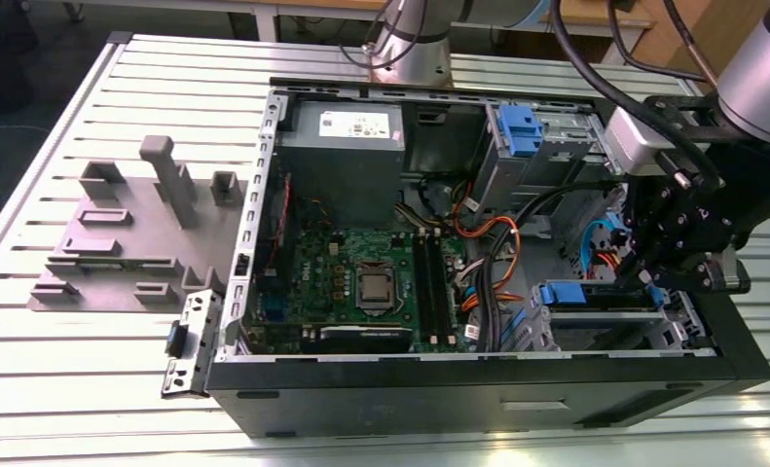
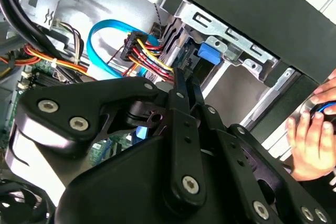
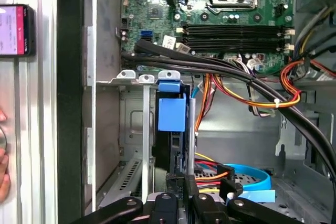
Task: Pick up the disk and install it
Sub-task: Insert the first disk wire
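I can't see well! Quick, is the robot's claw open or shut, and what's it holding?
Gripper: down in the computer case by the drive cage holding the disk; nearly shut.

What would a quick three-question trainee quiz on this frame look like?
1. True or false: the computer case has its side panel fitted.
2. In the exterior view, where is the gripper? A) over the grey fixture on the exterior view's left; B) at the drive cage on the exterior view's right; C) above the power supply.
3. In the first wrist view, what colour is the carrier tab of the disk sitting in the cage slot?

Key: 1 false, the case is open; 2 B; 3 blue.
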Tool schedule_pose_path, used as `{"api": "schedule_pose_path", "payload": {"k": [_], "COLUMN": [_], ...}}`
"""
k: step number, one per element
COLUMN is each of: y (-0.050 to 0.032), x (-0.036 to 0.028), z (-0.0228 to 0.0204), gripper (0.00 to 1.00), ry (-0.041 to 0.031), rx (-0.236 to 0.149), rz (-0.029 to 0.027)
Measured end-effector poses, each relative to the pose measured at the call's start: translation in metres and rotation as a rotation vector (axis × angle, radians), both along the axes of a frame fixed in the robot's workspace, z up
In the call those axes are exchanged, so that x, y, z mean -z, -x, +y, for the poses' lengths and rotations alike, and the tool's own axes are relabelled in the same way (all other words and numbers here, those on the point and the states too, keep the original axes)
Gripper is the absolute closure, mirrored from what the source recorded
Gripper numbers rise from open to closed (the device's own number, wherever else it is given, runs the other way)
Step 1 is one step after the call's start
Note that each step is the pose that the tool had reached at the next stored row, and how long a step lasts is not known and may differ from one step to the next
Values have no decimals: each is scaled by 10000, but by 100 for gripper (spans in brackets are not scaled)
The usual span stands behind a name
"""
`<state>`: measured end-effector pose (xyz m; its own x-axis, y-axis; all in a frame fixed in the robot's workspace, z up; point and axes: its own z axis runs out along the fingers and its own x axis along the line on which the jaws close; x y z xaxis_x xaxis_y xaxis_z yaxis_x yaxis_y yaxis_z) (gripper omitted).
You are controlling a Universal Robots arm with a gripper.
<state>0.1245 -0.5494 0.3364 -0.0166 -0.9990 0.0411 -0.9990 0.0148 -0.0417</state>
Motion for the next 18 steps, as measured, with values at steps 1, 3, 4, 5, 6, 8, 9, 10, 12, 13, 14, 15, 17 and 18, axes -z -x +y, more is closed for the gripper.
{"api": "schedule_pose_path", "payload": {"k": [1,3,4,5,6,8,9,10,12,13,14,15,17,18], "y": [-5,-7,-7,-8,-8,-9,-9,-9,-8,-8,-8,-8,-8,-8], "x": [1,1,3,4,6,11,13,15,19,20,21,22,24,25], "z": [0,0,0,0,0,0,0,0,0,0,0,0,0,0], "gripper": [83,83,83,83,83,83,83,83,83,83,83,83,83,83], "ry": [-2,-6,-8,-8,-8,-8,-8,-7,-7,-7,-8,-8,-8,-8], "rx": [28,31,32,31,31,15,-9,-17,-16,-17,-17,-17,-15,-13], "rz": [0,0,0,-1,-4,-13,-21,-30,-41,-43,-45,-46,-47,-48]}}
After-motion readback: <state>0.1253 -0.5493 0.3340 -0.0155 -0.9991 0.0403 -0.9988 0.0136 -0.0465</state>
